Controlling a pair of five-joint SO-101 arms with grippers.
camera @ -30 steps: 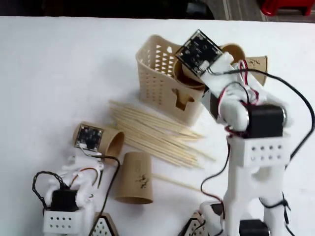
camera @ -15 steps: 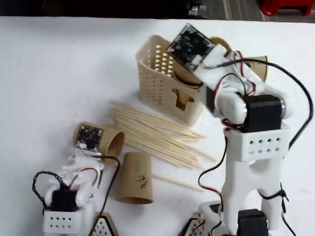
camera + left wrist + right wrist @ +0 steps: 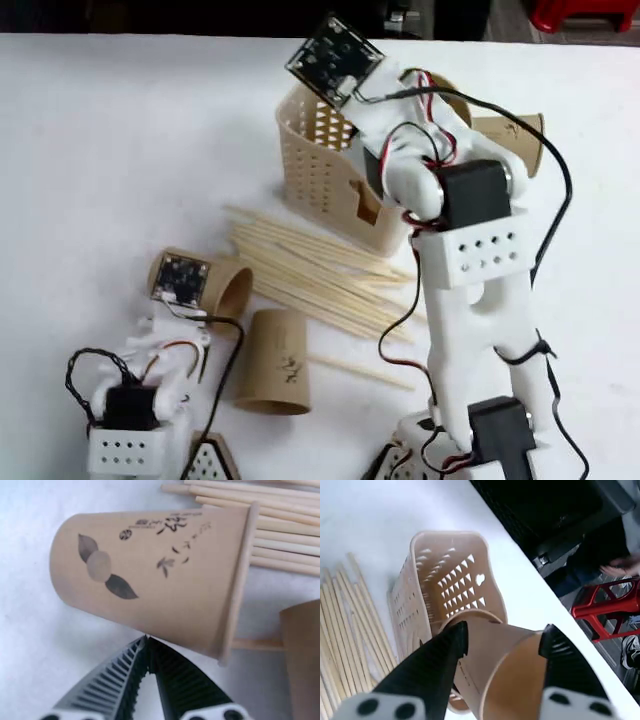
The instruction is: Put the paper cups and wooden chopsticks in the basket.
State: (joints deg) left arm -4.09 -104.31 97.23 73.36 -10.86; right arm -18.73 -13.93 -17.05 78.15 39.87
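gripping a paper cup [image 3: 515,680], right gripper [image 3: 506,630] hangs over basket [image 3: 415,600] (left gripper [image 3: 149,640] closed).

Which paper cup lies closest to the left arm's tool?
The leaf-printed cup on its side, directly in front of the left tool; the neighbouring cup lies farther aside.

High camera looks down over table [image 3: 100,120]. Left wrist camera close above lying cup [image 3: 150,575]. Right wrist camera faces basket [image 3: 445,580], close. All share chopsticks [image 3: 320,275].
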